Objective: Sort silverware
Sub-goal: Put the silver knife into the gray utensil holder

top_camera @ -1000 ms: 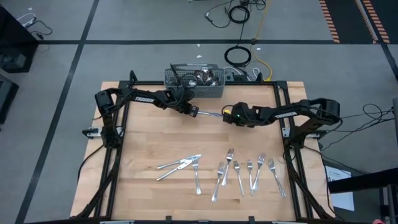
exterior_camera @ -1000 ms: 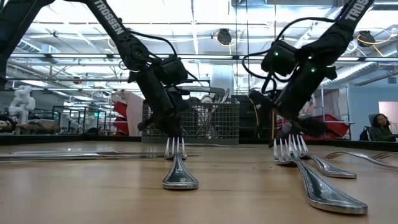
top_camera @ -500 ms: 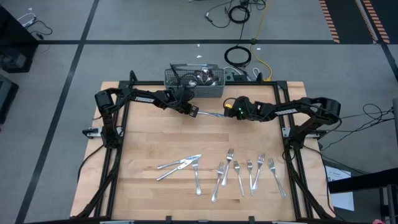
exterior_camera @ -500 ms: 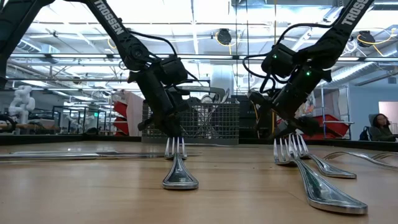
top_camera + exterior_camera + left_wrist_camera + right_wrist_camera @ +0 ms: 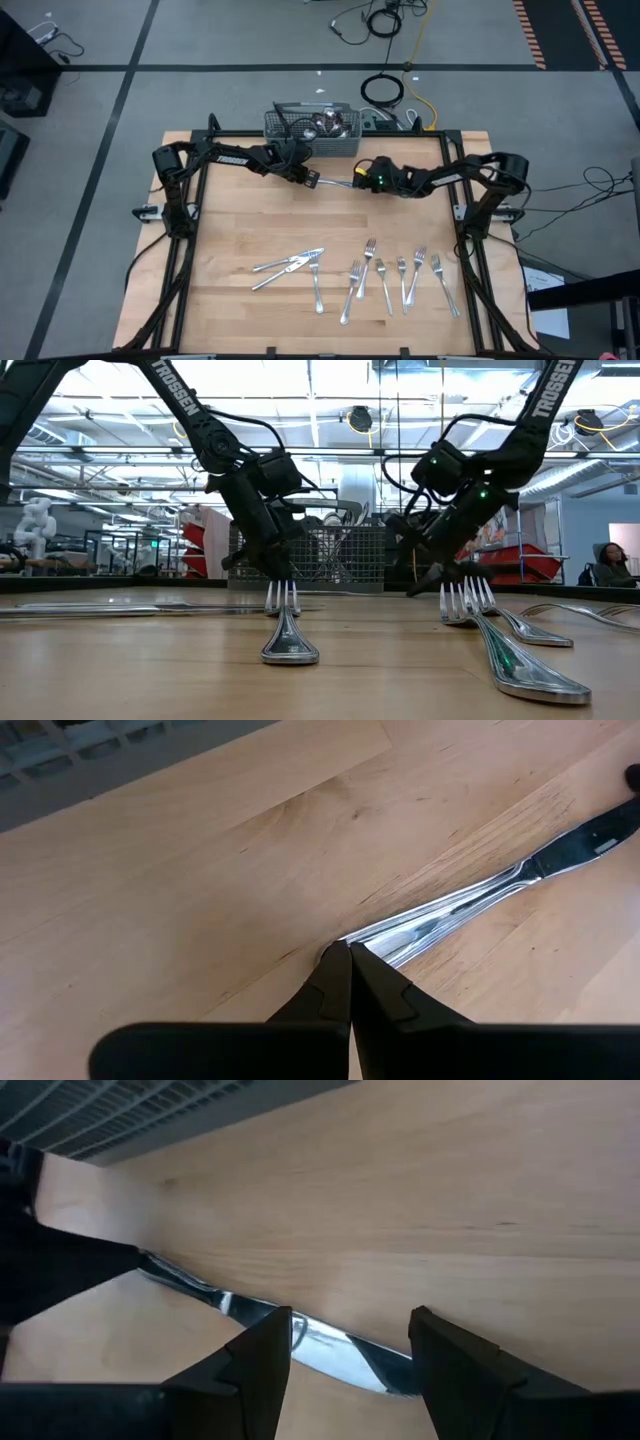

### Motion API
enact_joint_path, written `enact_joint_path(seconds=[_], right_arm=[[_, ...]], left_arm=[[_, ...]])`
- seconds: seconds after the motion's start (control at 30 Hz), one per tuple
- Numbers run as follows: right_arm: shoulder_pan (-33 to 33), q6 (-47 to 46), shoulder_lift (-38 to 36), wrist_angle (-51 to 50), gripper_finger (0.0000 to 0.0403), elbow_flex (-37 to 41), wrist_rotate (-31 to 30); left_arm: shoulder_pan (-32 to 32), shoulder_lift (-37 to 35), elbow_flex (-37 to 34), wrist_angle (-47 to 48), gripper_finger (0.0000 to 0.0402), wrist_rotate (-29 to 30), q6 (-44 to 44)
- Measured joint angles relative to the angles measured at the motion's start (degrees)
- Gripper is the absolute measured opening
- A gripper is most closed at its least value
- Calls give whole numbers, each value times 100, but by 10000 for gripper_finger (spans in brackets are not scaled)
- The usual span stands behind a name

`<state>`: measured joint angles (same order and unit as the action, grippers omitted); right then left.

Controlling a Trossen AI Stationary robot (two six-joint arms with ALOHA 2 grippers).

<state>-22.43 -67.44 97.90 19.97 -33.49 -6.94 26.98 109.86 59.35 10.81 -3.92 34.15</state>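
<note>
A: Right gripper (image 5: 357,181) has slid left along the far part of the table since the earlier frame, closing on the left one; its jaws stand wide apart, straddling the blade end of a knife (image 5: 336,183) without gripping it.

B: And the left gripper (image 5: 348,952)?

A: Pinched fully shut on the handle tip of that same knife, which lies low across the wood between the two arms, just near of the mesh basket (image 5: 312,128).

B: How will the knife handle?

A: My guess: light, stiff, and slick polished metal. Flat on the board it gives little to catch, so one end tipped up helps. The narrow neck where handle meets blade looks the safest hold; the blade faces would likely slip.

B: Where is the rest of the silverware?

A: More pieces stand in the basket at the far edge. Near the front edge, a loose cluster of knives (image 5: 285,265) lies left of centre, with one fork (image 5: 316,280) beside it, and a row of forks (image 5: 400,275) to the right.

B: The surface?

A: Pale wooden table (image 5: 230,220), smooth. Beyond it, grey floor with cables; the low view shows a workshop hall with a person (image 5: 610,565) seated at far right.
</note>
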Motion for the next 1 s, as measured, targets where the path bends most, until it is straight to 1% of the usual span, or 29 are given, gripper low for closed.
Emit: enact_joint_path(seconds=[0.13,0.23,0.47,0.6,0.73,1.0], right_arm=[[65,96,-23,-80,189,-3,-26],[-8,210,-159,-278,189,-5,10],[-278,665,-857,-1566,189,25,245],[-180,698,-905,-1531,189,27,447],[-77,686,-806,-1476,189,23,402],[-38,684,-712,-1295,189,19,163]], left_arm=[[0,0,0,0,1,2,-2],[0,0,0,4,1,3,0],[0,0,0,7,1,6,0],[-1,24,-2,4,1,14,-1],[4,138,9,-30,1,-108,3],[-6,177,13,-219,1,-161,156]])
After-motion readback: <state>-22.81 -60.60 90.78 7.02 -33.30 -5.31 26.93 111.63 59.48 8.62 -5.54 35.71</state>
